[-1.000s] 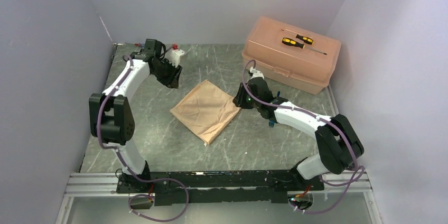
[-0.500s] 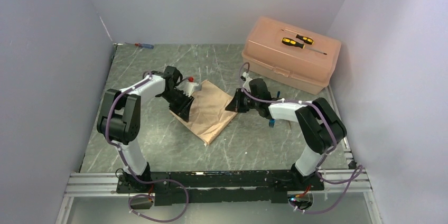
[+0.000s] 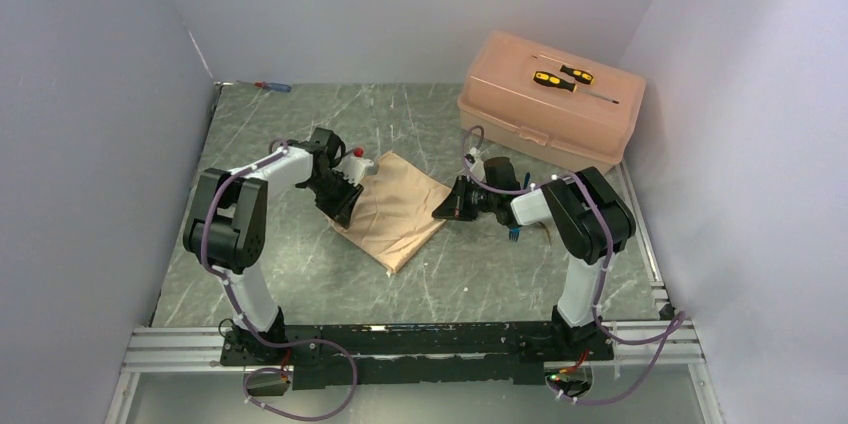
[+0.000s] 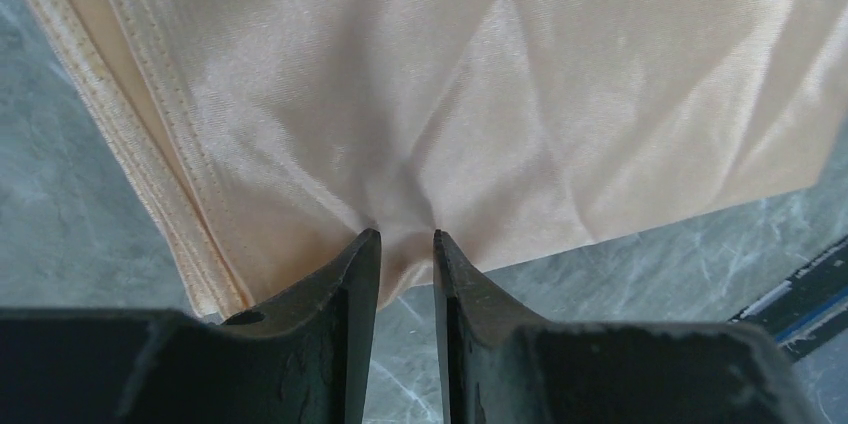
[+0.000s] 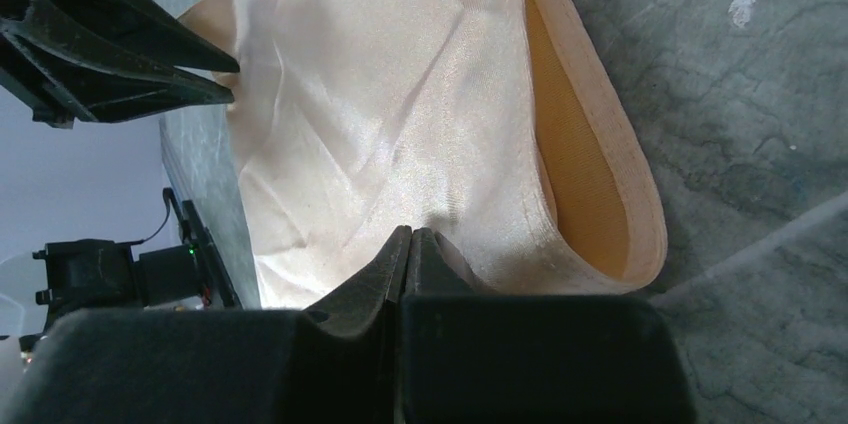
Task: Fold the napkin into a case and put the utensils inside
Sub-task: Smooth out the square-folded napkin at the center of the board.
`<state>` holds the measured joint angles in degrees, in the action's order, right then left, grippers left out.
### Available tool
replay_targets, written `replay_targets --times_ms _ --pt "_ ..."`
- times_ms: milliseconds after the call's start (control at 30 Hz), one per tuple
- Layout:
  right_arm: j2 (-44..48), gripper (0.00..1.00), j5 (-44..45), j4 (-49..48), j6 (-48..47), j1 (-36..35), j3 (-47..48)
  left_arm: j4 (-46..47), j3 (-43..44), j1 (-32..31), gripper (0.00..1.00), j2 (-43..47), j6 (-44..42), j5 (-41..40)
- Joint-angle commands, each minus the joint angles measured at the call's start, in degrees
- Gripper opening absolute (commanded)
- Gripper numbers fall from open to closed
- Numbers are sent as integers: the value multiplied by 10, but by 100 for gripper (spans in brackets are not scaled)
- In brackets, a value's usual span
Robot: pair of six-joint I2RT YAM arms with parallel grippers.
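The peach-orange napkin [image 3: 395, 206] lies flat as a folded square in the middle of the table. My left gripper [image 3: 343, 206] is at its left corner. In the left wrist view the jaws stand narrowly apart with puckered cloth [image 4: 480, 94] loose between the tips of the left gripper [image 4: 404, 236]. My right gripper [image 3: 447, 210] is at the napkin's right corner, and the right gripper [image 5: 408, 232] is shut there on the top layer of the napkin [image 5: 380, 114], whose edge curls up beside it. A blue part of the utensils [image 3: 513, 234] shows under the right arm.
A hard pink plastic box [image 3: 520, 119] stands at the back right with yellow-and-black screwdrivers [image 3: 560, 77] on its lid. A red-and-blue screwdriver [image 3: 272, 86] lies at the back left by the wall. Walls close in on three sides.
My left arm swung from the back left down to the napkin's left corner and its jaws narrowed on the cloth. My right gripper shut at the right corner, its arm folding closer.
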<state>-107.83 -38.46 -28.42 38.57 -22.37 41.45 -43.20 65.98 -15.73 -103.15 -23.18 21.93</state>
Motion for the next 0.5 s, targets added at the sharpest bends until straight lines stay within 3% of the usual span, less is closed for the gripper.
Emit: replay_targets --times_ms 0,167,267,467 --pt "0 0 16 -15 -22 4 -1 30 -11 0 32 3 13 -51" --pt "42 0 36 9 -31 -10 1 46 -14 3 32 25 30 -50" --pt "89 1 101 101 -78 -100 46 47 -13 2 33 30 32 -41" --pt "49 0 34 16 -26 -182 60 51 -21 3 33 18 37 -30"
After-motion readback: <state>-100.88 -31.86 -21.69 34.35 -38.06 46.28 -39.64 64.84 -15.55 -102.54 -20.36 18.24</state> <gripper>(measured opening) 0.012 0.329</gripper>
